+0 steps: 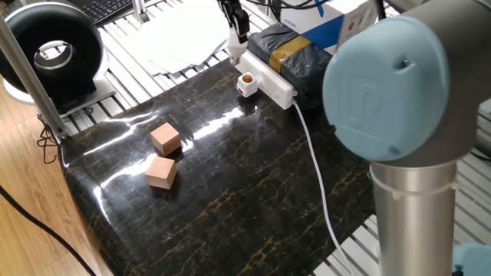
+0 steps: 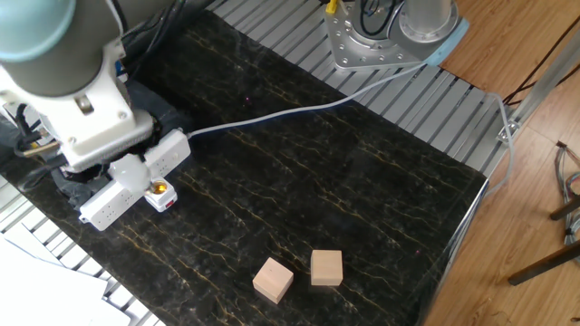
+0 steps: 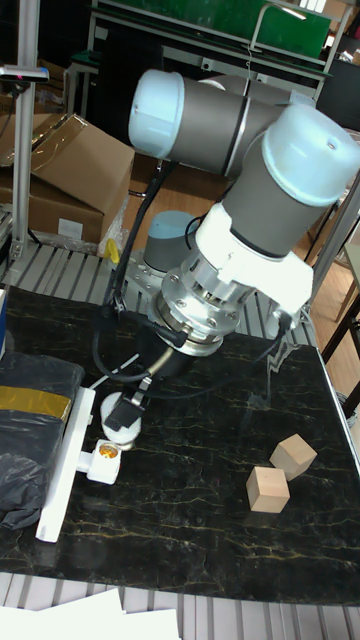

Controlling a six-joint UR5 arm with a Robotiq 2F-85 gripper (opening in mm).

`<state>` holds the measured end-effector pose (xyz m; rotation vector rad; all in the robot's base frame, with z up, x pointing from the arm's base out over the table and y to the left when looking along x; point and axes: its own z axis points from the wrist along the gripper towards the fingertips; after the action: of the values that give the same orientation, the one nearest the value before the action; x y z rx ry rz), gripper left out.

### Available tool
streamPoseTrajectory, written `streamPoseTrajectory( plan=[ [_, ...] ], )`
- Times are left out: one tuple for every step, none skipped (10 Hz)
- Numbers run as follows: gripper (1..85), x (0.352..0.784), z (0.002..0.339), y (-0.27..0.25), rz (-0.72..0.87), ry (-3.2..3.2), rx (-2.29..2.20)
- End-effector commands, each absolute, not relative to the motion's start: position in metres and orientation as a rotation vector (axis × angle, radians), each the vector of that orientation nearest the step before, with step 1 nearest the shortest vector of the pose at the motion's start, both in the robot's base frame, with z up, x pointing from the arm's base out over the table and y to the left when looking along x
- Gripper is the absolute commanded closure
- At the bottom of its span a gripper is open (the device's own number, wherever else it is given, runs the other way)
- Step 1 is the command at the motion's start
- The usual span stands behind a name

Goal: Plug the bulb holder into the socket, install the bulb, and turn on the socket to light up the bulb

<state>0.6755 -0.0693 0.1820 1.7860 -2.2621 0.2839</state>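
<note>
Gripper [image 3: 122, 420] clamped on the bulb [image 2: 128, 169], held roughly upright just above the socket [image 2: 118, 195], near the bulb holder [image 2: 159, 194]. Holder plugged into strip's side, orange opening facing up. Strip lies lengthwise beside dark wrapped box [image 1: 299, 61]; two wooden blocks [image 1: 163, 156] close together

A robot lab: aluminium-slatted bench [image 2: 272, 27], cardboard boxes [image 3: 70, 175], metal shelving [image 3: 200, 30].

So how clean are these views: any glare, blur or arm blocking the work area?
One fixed view: bright glare streaks on the table near the wooden blocks, and the arm's big blurred joint fills the right. The other fixed view: even light, the arm covers part of the socket. Tall fixed view: sharp.
</note>
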Motion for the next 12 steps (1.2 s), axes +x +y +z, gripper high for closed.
streamPoseTrajectory(
  plan=[
    [62.7, 0.688, 0.181, -0.071, 0.301, -2.103, 1.979],
    [62.0, 0.686, 0.176, -0.053, 0.2, -2.012, 2.134],
    [61.3, 0.685, 0.175, -0.049, 0.17, -1.947, 2.203],
    [61.7, 0.689, 0.175, -0.054, 0.198, -1.882, 2.24],
    [61.0, 0.692, 0.167, -0.058, 0.188, -1.793, 2.278],
    [56.7, 0.69, 0.165, -0.061, 0.208, -1.788, 2.269],
    [56.0, 0.687, 0.162, -0.058, 0.215, -1.827, 2.249],
    [56.0, 0.681, 0.159, -0.054, 0.207, -1.85, 2.22],
    [56.3, 0.672, 0.157, -0.052, 0.227, -1.906, 2.146],
    [56.3, 0.667, 0.161, -0.061, 0.302, -1.971, 2.034],
    [57.7, 0.666, 0.165, -0.068, 0.352, -2.018, 1.954],
    [57.3, 0.665, 0.168, -0.07, 0.372, -2.055, 1.9]
  ],
)
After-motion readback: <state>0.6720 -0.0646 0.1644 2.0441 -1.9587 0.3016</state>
